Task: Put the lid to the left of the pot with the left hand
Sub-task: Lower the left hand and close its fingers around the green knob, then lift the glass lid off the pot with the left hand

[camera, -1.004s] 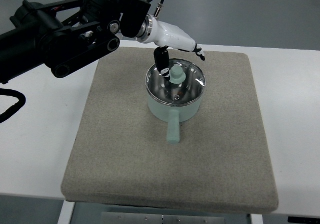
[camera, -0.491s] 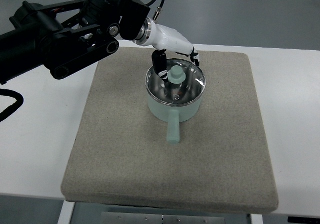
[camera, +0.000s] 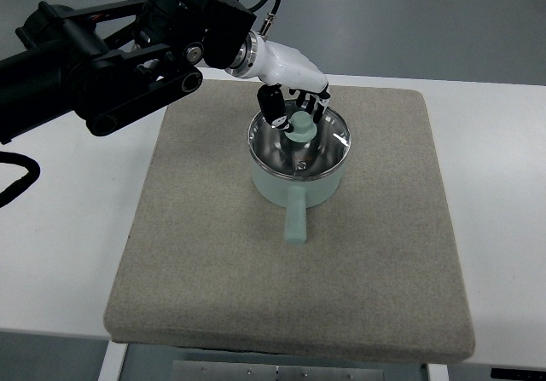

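A mint-green pot (camera: 299,181) with a straight handle (camera: 295,217) pointing toward me stands near the middle of the grey mat (camera: 205,253). A glass lid (camera: 328,138) with a mint knob (camera: 300,127) sits on it. My left hand (camera: 295,108) reaches in from the upper left and is right over the lid. Its fingers (camera: 275,108) are curled around the knob from both sides. The lid rests level on the pot's rim.
The mat lies on a white table (camera: 68,253). The left arm's black links (camera: 102,66) hang over the mat's far left corner. A black cable (camera: 17,181) loops at the left edge. Bare mat lies left of the pot.
The left hand has moved down and a little left onto the lid. Its fingers have closed in around the knob. The pot and lid have not moved.
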`<state>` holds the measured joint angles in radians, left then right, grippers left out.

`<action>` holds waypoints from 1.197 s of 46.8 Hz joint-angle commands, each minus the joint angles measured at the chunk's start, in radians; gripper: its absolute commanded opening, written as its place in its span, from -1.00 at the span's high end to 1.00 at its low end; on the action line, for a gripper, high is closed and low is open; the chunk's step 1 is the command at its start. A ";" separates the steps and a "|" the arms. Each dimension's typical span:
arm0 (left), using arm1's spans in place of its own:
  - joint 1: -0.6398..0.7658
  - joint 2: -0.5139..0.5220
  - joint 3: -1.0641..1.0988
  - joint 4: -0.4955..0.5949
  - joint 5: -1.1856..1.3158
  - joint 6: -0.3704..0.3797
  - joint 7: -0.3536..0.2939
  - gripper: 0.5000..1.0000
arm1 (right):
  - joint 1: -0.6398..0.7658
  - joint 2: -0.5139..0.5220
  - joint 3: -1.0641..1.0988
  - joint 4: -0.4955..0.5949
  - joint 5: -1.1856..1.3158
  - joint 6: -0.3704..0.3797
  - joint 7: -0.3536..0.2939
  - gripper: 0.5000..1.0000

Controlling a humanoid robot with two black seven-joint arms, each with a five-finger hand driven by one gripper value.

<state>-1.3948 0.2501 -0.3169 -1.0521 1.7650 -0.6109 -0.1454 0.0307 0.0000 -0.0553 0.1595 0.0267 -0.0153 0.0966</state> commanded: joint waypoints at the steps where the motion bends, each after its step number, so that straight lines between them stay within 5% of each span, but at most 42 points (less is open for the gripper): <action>1: -0.001 0.000 -0.001 0.000 0.001 0.000 0.000 0.47 | 0.002 0.000 0.000 0.000 0.001 0.000 0.000 -0.69; 16: 0.002 0.000 -0.001 -0.002 0.001 0.000 0.000 0.49 | 0.000 0.000 0.000 0.000 0.001 0.000 0.000 -0.69; 25: 0.003 0.000 -0.001 -0.002 0.001 0.000 0.000 1.00 | 0.000 0.000 0.000 0.000 0.001 0.000 0.000 -0.69; 56: -0.021 0.003 0.002 -0.014 0.001 0.000 0.001 1.00 | 0.000 0.000 0.000 0.000 -0.001 0.000 0.000 -0.69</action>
<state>-1.4084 0.2515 -0.3128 -1.0578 1.7673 -0.6109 -0.1443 0.0306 0.0000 -0.0552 0.1595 0.0273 -0.0153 0.0966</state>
